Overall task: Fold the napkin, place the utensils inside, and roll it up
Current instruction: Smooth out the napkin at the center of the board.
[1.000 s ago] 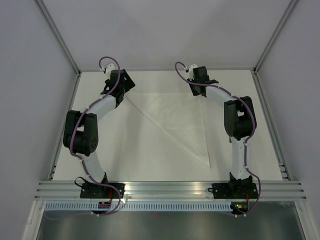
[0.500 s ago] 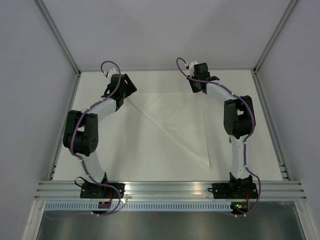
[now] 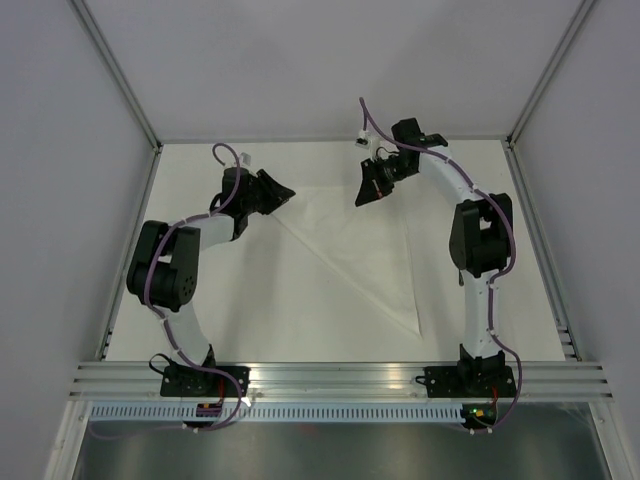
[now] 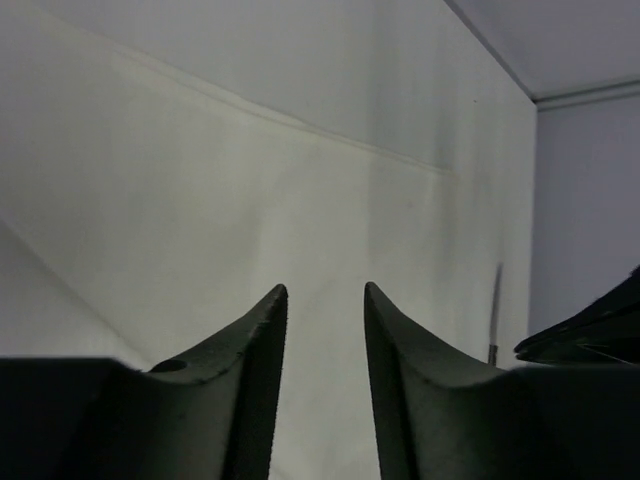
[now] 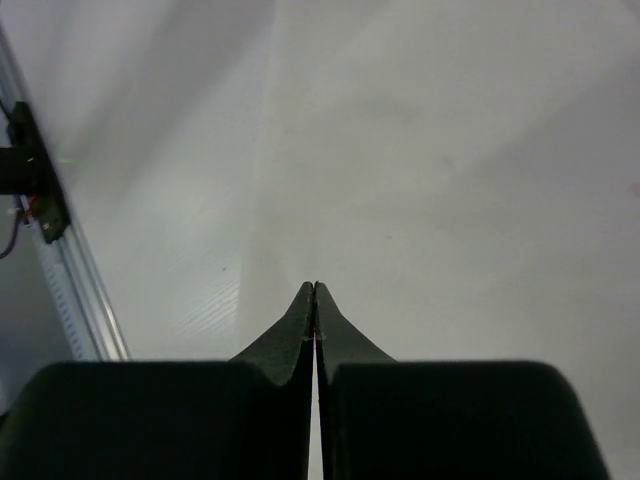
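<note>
Left end effector (image 4: pixel 324 288): fingers apart, nothing between them, low over the far-left corner of the napkin (image 3: pixel 375 245). Right end effector (image 5: pixel 315 288): tips pressed together, no cloth visible in them, tilted and raised over the napkin's far edge, short of the far-right corner. My read is that the diagonal fold is made and the step now is tidying or re-folding before the utensils go in. To do it well I'd bring my left fingers down nearly flat to the table (image 3: pixel 220 310) and pinch both layers right at the corner tip, not mid-edge. I'd open my right before it descends, then carry the cloth low and slow so the thin sheet doesn't drag or balloon, with the edges lined up before letting go. The napkin is thin, white and faintly creased, lying flat as a triangle. Its long edge runs from far left to near right, with straight edges along the far side and the right side. It sits mid-table between my arms and barely stands out from the white surface. I see no utensils in the top view. A thin dark sliver (image 4: pixel 497 305) shows in the left wrist view, but I can't tell what it is.
</note>
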Controlling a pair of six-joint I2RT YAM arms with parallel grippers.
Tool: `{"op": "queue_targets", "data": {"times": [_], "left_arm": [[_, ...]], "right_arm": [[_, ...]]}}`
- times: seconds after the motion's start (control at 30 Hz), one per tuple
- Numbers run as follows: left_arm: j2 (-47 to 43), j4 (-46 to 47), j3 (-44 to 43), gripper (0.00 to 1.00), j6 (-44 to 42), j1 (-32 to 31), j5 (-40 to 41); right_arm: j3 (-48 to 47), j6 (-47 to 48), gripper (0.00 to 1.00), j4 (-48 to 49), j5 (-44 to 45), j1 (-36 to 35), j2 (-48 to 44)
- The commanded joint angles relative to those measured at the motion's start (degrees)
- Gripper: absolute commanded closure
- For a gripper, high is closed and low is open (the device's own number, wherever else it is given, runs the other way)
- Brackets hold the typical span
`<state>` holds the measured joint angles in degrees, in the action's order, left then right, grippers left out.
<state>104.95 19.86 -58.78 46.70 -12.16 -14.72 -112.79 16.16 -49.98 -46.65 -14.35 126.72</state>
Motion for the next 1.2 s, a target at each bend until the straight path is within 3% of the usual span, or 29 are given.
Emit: {"op": "queue_targets", "data": {"times": [0.0,0.2,0.43,0.7,1.17], "left_arm": [[3.15,12.81,1.56,0.62,8.75,-1.1,-13.12],[5.97,16.27,3.41,0.69,13.24,-2.34,-14.98],[5.8,16.44,6.74,0.69,13.42,-2.69,-15.69],[9.22,22.85,10.62,0.7,15.35,-2.69,-17.45],[13.35,24.09,10.8,0.7,16.67,-2.6,-17.27]], "right_arm": [[-0.07,5.63,0.99,-11.45,-12.67,0.11,3.27],[6.43,9.15,1.0,-14.01,-13.99,-4.01,2.4],[8.29,0.11,1.0,-7.17,-14.08,-7.88,3.8],[13.13,-13.6,0.99,8.22,-8.81,-13.41,4.15],[16.99,-15.81,0.99,11.39,-3.97,-14.74,8.81]]}}
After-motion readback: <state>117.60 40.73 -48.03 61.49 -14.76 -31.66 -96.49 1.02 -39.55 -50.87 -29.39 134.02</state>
